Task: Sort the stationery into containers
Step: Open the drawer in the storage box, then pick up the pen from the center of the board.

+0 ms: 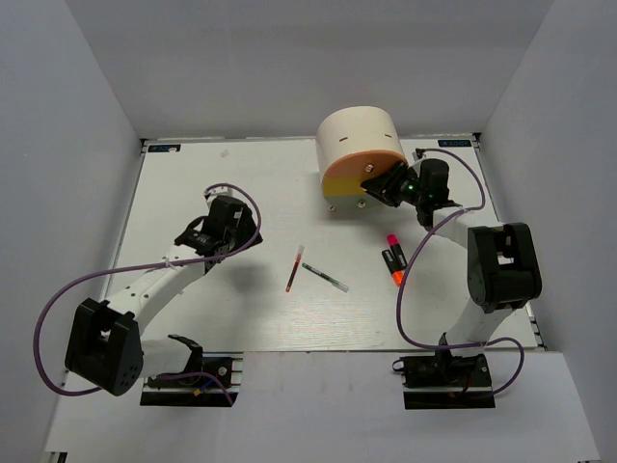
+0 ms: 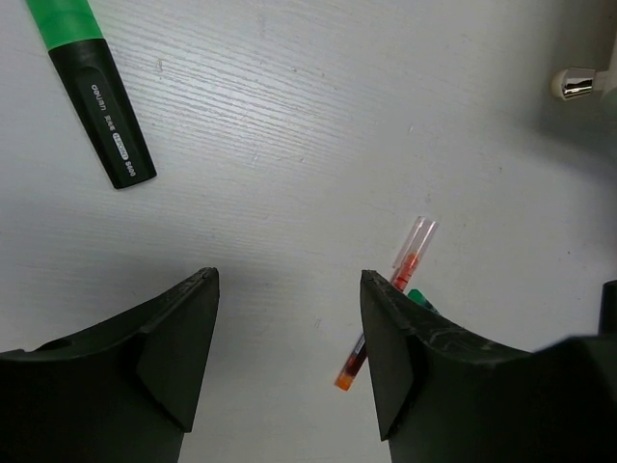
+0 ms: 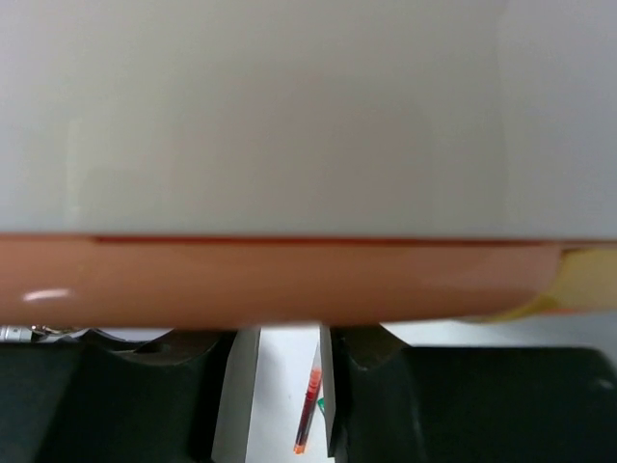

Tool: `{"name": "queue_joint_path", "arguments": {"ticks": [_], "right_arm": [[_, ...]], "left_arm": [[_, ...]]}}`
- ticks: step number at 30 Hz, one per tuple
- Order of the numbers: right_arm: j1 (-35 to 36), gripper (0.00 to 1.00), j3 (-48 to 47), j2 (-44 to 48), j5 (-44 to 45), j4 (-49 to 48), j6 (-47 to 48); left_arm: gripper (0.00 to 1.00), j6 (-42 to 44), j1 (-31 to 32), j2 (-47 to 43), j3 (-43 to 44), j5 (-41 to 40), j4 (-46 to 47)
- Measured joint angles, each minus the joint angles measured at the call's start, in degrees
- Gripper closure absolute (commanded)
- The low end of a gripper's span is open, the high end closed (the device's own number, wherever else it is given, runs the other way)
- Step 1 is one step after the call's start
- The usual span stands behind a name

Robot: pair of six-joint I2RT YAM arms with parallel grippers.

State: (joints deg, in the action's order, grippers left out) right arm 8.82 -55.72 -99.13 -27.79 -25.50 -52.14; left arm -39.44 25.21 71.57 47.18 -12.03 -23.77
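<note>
The thin red pen (image 1: 294,269) lay mid-way across the surface (image 1: 241,183), long axis roughly near-to-far, closer to the left end effector (image 2: 289,280), which hovered with fingers spread, than to the right end effector (image 1: 378,183), grip unreadable, at the yellow drawer (image 1: 352,166).

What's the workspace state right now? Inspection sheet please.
Surface: white table, no spills seen.
Job's things: red pen and clear pen lie mid-table, close together; pink and orange highlighters side by side to their right; green highlighter shows in left wrist view only; organiser at far edge; eraser not seen.
Clutter: nothing seen.
Grippers: left gripper open, empty, over table; right gripper at yellow drawer, fingers apart.
Cables: purple cables loop off both arms.
Surroundings: grey walls on three sides.
</note>
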Motion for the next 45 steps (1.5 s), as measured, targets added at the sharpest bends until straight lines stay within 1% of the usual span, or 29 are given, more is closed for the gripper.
{"name": "queue_joint_path", "arguments": {"ticks": [2, 3, 4, 6, 10, 17, 22, 25, 27, 28, 30, 32, 33, 35, 40, 44, 45], "right_arm": [[0.0, 0.76, 0.0, 0.0, 0.0, 0.0, -0.1], [0.0, 0.78, 0.1, 0.0, 0.0, -0.1, -0.1], [0.0, 0.80, 0.3, 0.0, 0.0, -0.3, -0.1], [0.0, 0.80, 0.8, 0.0, -0.2, -1.1, -0.1], [-0.1, 0.80, 3.2, 1.1, -0.7, -3.2, 0.0], [-0.2, 0.80, 10.4, 7.7, -2.0, -3.4, 0.1], [-0.2, 0.79, 13.8, 10.9, -2.4, -3.4, 0.0], [-0.2, 0.69, 15.0, 12.1, -2.4, -3.3, 0.0], [-0.2, 0.65, 15.3, 12.5, -2.4, -3.3, 0.0], [-0.2, 0.65, 15.4, 12.5, -2.4, -3.4, -0.1], [-0.2, 0.59, 15.4, 12.5, -2.5, -3.4, -0.2], [-0.2, 0.50, 15.4, 12.5, -2.8, -2.8, -0.2], [-0.2, 0.42, 15.4, 12.5, -3.0, -2.4, -0.2], [-0.2, 0.35, 15.4, 12.5, -3.2, -1.7, -0.2], [-0.2, 0.35, 15.5, 12.5, -4.2, -1.2, 0.1], [-0.2, 0.38, 16.7, 13.7, -5.3, -0.2, 0.9], [-0.2, 0.38, 17.2, 14.4, -5.7, 0.3, 1.5]], "left_arm": [[0.27, 0.0, 0.0, 0.0, -0.2, 0.0, 0.0], [0.23, 0.0, 0.0, 0.0, -0.4, 0.0, 0.0], [0.21, -0.1, 0.0, 0.0, -0.6, 0.0, 0.0], [0.20, -0.8, 0.0, 0.0, -0.8, -0.4, -0.4], [0.18, -2.2, -0.1, 0.0, -1.1, -1.1, -1.0], [0.16, -3.3, -1.5, 2.0, -1.4, -2.4, -1.6], [0.13, -3.5, -3.3, 2.6, -1.3, -3.5, -1.7], [0.13, -3.2, -4.9, 2.8, -1.3, -4.1, -1.7], [0.13, -2.8, -6.1, 3.3, -1.2, -4.2, -1.4], [0.13, -2.6, -6.7, 3.7, -1.1, -4.1, -1.4], [0.13, -2.3, -7.7, 5.0, -0.7, -4.1, -1.1], [0.13, -1.7, -8.6, 6.6, -0.3, -4.1, -0.9], [0.13, -1.5, -9.0, 7.3, -0.3, -4.0, -0.7], [0.13, -0.8, -9.9, 8.2, -0.2, -4.0, -0.3], [0.13, 0.8, -11.8, 12.1, 2.7, -3.5, 0.9], [0.22, 2.1, -13.0, 16.8, 5.5, -3.0, 2.0], [0.27, 2.5, -13.3, 18.0, 6.2, -2.9, 2.2]]}}
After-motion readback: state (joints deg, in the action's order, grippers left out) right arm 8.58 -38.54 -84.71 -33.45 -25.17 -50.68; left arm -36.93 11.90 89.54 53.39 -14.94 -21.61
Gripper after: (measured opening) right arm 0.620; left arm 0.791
